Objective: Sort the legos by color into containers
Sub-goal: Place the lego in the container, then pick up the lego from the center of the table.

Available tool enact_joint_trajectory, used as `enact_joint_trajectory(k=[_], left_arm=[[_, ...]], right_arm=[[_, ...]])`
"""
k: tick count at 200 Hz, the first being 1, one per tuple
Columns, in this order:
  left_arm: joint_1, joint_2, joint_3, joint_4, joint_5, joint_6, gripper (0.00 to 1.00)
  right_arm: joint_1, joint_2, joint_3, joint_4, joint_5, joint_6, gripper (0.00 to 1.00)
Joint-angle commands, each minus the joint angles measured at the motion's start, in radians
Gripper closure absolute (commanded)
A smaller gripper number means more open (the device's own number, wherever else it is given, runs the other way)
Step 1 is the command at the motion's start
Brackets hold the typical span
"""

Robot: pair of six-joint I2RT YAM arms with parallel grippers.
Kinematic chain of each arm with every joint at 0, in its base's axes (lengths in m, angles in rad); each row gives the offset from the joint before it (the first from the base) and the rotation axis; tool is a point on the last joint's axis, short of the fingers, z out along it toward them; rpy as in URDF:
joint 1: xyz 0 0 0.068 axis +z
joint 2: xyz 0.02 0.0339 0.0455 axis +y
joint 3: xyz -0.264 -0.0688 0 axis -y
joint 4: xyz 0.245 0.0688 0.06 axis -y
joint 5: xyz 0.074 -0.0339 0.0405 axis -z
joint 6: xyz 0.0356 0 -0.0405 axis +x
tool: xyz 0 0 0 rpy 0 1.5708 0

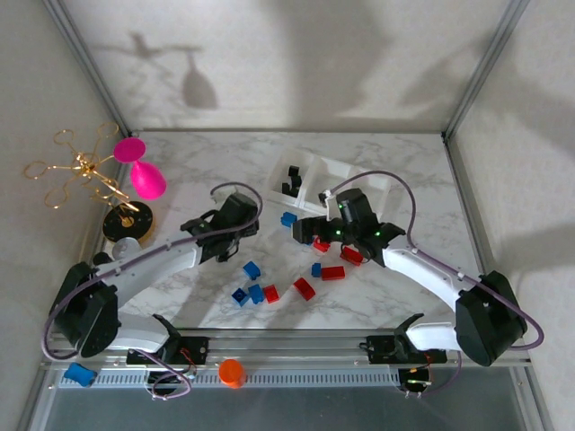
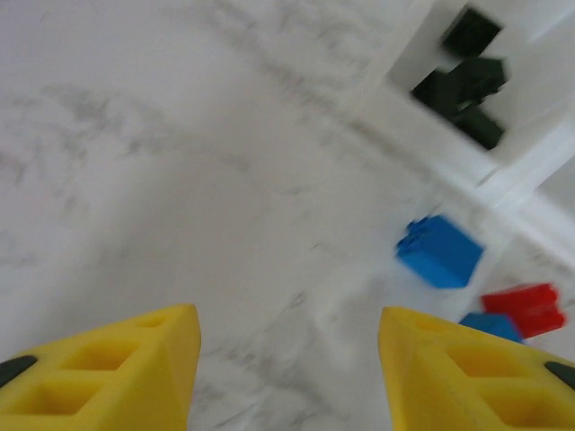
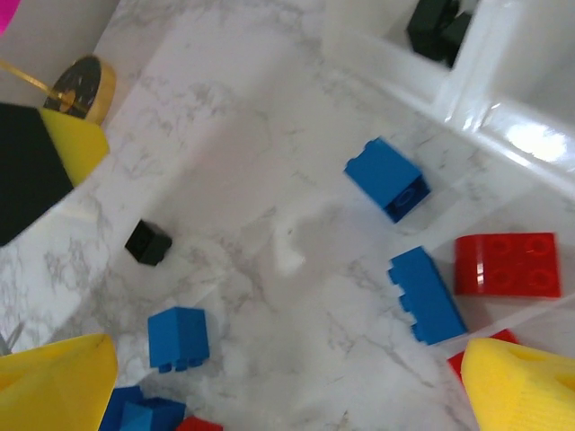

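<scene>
Top external view takes in the white plastic three-compartment tray (image 1: 334,172) at the far side of the marble table (image 1: 198,171). Small black bricks (image 1: 291,182) sit in its left compartment, and loose red bricks (image 1: 332,273) and blue bricks (image 1: 252,268) lie scattered between the arms. Right wrist view picks out a small black cube brick (image 3: 147,242) lying alone on the marble. The left gripper (image 2: 287,323) hangs part open over bare marble, gripping nothing. The right gripper (image 3: 287,359) is spread wider above the scattered pieces.
</scene>
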Motion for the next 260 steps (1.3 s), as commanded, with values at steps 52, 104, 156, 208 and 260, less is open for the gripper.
enact_joint_trajectory(k=[52,104,156,208,260], left_arm=[[-0.007,-0.117,-0.251,-0.048,-0.004,-0.115,0.39],[0.005,0.025,-0.238,-0.028,-0.05,-0.091,0.37],[0.035,0.1,-0.245,0.03,-0.056,-0.068,0.37],[0.058,0.155,-0.227,0.063,-0.066,-0.048,0.42],[0.062,0.197,-0.204,0.09,-0.05,-0.032,0.48]], right_arm=[[0.119,0.065,-0.026,0.105,0.033,0.061,0.01],[0.129,0.077,-0.021,0.111,0.065,0.068,0.01],[0.13,0.077,-0.025,0.102,0.077,0.068,0.01],[0.129,0.09,-0.018,0.11,0.076,0.073,0.01],[0.13,0.097,-0.021,0.107,0.089,0.071,0.01]])
